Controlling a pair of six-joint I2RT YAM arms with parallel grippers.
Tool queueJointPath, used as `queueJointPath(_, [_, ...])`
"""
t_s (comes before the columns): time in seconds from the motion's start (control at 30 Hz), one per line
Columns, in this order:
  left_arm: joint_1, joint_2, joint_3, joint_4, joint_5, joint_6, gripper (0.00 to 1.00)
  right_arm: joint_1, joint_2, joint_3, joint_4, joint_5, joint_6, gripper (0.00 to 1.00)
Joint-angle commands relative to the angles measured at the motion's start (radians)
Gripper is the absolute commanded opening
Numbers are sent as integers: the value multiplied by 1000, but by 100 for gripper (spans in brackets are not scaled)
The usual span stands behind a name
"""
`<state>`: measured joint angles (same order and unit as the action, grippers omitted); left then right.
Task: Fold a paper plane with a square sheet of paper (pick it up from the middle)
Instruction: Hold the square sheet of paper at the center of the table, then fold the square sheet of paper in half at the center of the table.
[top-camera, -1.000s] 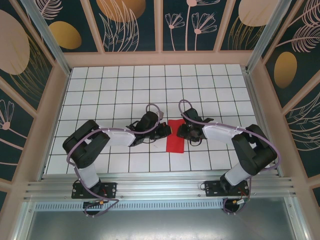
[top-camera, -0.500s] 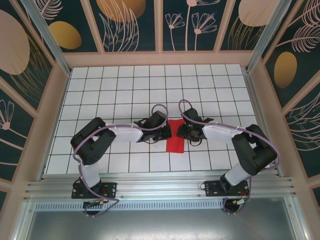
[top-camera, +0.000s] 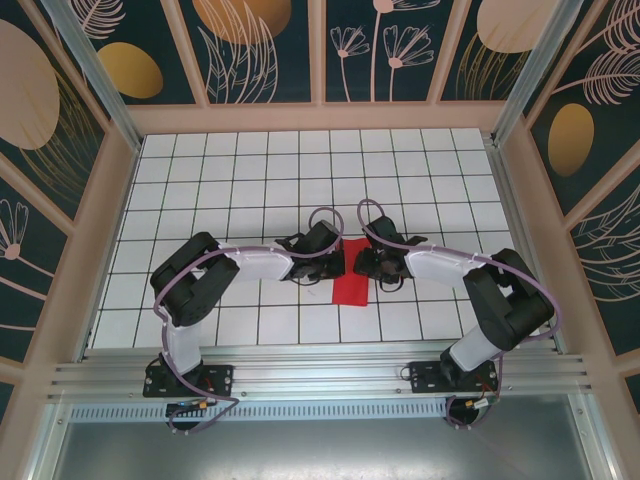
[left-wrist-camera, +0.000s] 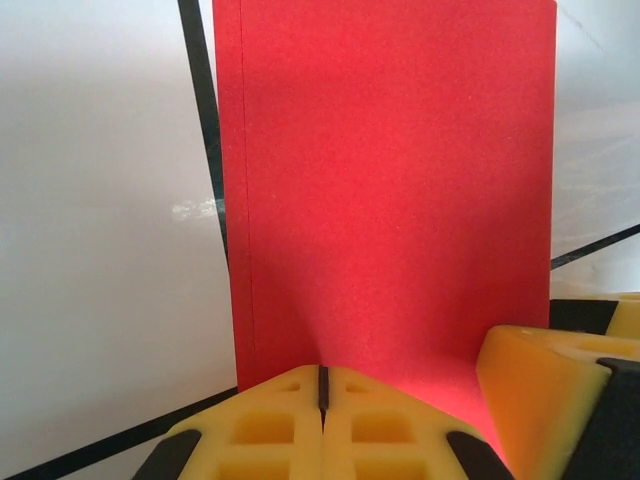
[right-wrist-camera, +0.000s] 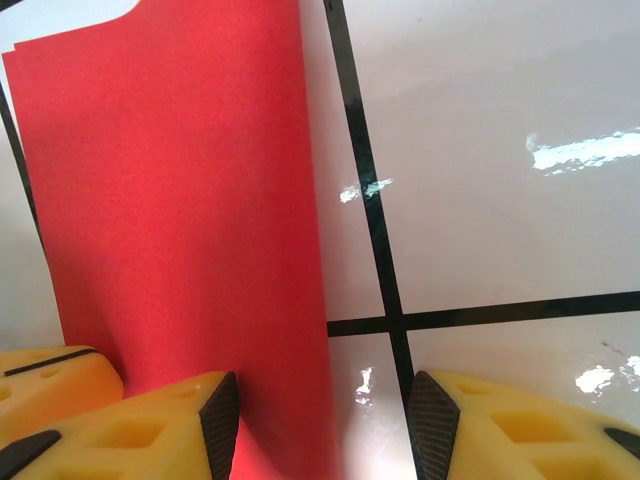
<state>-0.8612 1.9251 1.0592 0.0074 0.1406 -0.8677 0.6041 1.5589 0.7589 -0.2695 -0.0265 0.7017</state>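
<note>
The square sheet of paper (top-camera: 352, 287) lies flat on the tiled table as a narrow red rectangle, folded double with a layered edge on one long side (left-wrist-camera: 400, 180). My left gripper (top-camera: 337, 262) is shut, and its joined yellow tips (left-wrist-camera: 322, 385) rest on the sheet's left long edge, with nothing between them. From the opposite side my right gripper (top-camera: 362, 262) stands open. One of its fingers (right-wrist-camera: 215, 415) sits on the red paper (right-wrist-camera: 170, 200) and the other on bare tile, so the jaws straddle the sheet's right long edge.
White tiles with black grid lines (top-camera: 250, 180) stretch all around the paper. Wooden frame rails and patterned panels (top-camera: 320, 110) wall in the table at the back and sides. A metal rail (top-camera: 320, 375) carries both arm bases at the near edge.
My left arm has lowered its shut gripper onto the sheet's left edge. The right arm and the paper have stayed put.
</note>
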Motion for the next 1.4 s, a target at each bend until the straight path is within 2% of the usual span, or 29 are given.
queueJointPath(0.0, [-9,40,10,-87,-29,27,0,3,40,-10,-7,27,12,54])
queueJointPath(0.3, [-11,40,7,-109,-46,36,0,-15,-40,46,-51,26,-19,58])
queueJointPath(0.43, [-12,41,7,-110,-45,37,0,-50,-136,26,-17,-39,-32,56])
queueJointPath(0.63, [-11,48,8,-106,-41,42,0,-81,-198,-55,166,-305,-27,32])
queueJointPath(0.7, [-12,49,9,-106,-40,44,0,-81,-184,-64,195,-338,-23,20])
queueJointPath(0.77, [-11,52,10,-106,-38,44,0,-86,-164,-71,195,-337,-21,16])
queueJointPath(1.07, [-12,55,8,-106,-37,45,0,-144,-116,-187,312,-417,2,15])
queueJointPath(1.37, [-11,65,9,-107,-36,45,0,-175,-80,-267,311,-382,-18,17])
